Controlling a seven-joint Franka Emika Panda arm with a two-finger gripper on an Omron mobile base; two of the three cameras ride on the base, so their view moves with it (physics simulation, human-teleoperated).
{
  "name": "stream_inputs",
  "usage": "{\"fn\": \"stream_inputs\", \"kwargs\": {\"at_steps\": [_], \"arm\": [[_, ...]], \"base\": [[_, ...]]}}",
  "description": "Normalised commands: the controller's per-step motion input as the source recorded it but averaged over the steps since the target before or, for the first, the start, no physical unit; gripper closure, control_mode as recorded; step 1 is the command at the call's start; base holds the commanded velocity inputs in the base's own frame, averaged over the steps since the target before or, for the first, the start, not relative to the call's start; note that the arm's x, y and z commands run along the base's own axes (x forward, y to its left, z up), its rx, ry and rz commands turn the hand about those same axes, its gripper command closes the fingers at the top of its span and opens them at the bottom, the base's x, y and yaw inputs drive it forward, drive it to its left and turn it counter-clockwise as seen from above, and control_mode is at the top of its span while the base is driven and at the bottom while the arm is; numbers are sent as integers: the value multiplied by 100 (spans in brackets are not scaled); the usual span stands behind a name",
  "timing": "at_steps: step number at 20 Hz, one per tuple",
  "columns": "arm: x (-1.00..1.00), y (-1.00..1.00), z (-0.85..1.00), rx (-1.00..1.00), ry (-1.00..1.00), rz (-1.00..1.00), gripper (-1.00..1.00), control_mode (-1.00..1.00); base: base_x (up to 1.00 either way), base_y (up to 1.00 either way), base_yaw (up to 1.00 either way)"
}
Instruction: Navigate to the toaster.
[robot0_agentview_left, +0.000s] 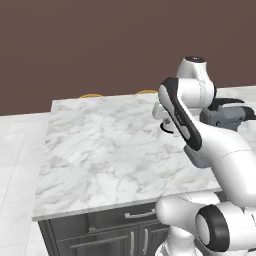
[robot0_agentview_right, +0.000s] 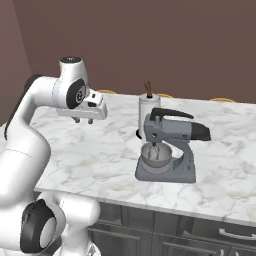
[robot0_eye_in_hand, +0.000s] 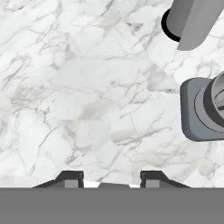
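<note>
The hand (robot0_eye_in_hand: 111, 178) hangs over the marble worktop (robot0_agentview_right: 100, 150) with its fingers spread and nothing between them. At 3 o'clock in the hand view a grey stand mixer (robot0_agentview_right: 167, 150) is cut off by the frame edge. Behind it stands a pale paper towel roll, partly hidden. No toaster can be made out on this worktop.

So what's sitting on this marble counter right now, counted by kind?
Stand mixer, grey: 1
Tall pale paper towel roll with a brown holder tip sticking out, behind the mixer: 1
Toaster: 0
Total on the marble counter: 2
</note>
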Motion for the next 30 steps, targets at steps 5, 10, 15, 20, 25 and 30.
{"fn": "stream_inputs", "kwargs": {"at_steps": [5,10,15,20,25,30], "arm": [[-52,0,0,0,-1,0,-100,-100],[-83,0,0,1,-2,0,-100,-100],[-87,0,0,2,-3,0,-100,-100],[-68,0,0,0,0,0,-100,-100],[-17,0,0,0,0,0,-100,-100],[0,0,0,0,0,0,-100,100]], "base": [[0,0,0],[0,0,0],[0,0,0],[0,0,0],[0,0,0],[-10,0,0]]}}
